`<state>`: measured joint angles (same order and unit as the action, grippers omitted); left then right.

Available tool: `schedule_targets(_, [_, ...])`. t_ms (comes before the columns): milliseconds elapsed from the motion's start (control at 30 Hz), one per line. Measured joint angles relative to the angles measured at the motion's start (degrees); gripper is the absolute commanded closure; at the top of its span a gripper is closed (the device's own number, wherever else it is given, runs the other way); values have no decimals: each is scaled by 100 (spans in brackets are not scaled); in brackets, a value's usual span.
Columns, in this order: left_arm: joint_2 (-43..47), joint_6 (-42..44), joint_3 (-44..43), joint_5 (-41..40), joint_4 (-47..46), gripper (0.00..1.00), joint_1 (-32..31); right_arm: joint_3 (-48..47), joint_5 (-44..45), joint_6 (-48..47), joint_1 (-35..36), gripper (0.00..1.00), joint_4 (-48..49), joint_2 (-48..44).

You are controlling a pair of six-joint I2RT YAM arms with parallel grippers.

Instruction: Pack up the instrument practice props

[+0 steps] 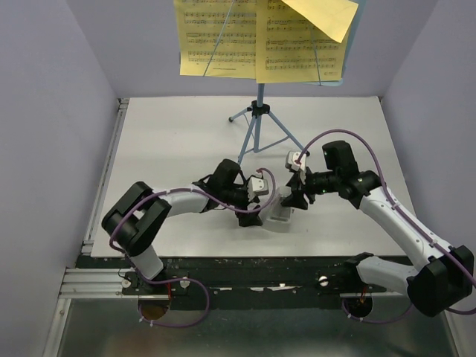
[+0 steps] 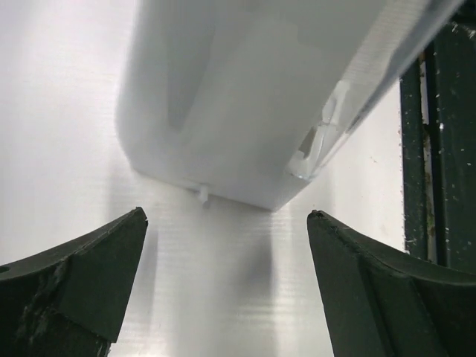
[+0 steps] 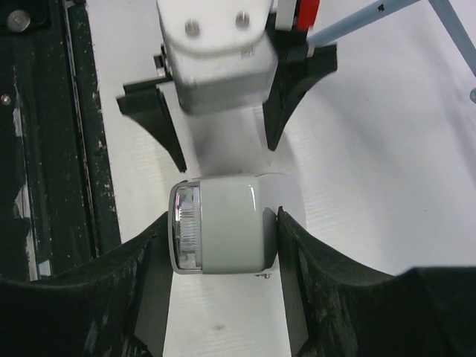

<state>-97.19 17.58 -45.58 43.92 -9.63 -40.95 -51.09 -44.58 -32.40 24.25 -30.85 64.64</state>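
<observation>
Nearest the arm bases, the plastic piece (image 2: 245, 111) is held above the table (image 1: 186, 134), between the two arms. The right gripper (image 3: 223, 223) clamps its two flanks, probably to steady it for a handover. The left gripper (image 2: 227, 216) faces it from the opposite side, jaws spread wide and empty, with the piece just ahead of the fingertips, not between them. Farther back, the music stand (image 1: 258, 126) is upright on its tripod. The sheet-music pages (image 1: 245, 41) are on its desk, not yet packed.
</observation>
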Motion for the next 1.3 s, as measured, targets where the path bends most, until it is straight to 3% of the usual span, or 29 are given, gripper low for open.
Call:
schedule_targets(400, [1631, 422, -229, -2, 1779, 1, 986, -584, -114, -1316, 2, 100, -1635, 181])
schedule_targets(600, [2129, 660, -289, -70, 2295, 1, 1062, -693, -7, -1534, -179, 100, -1991, 173])
schedule_targets(967, [2234, 664, -463, -144, 2564, 1, 1217, -1469, 413, -2570, -1521, 100, -3051, 437])
schedule_targets(1300, [2240, 793, -463, -192, 2839, 1, 1283, -3329, 306, -4579, -3630, 99, -4389, 2041])
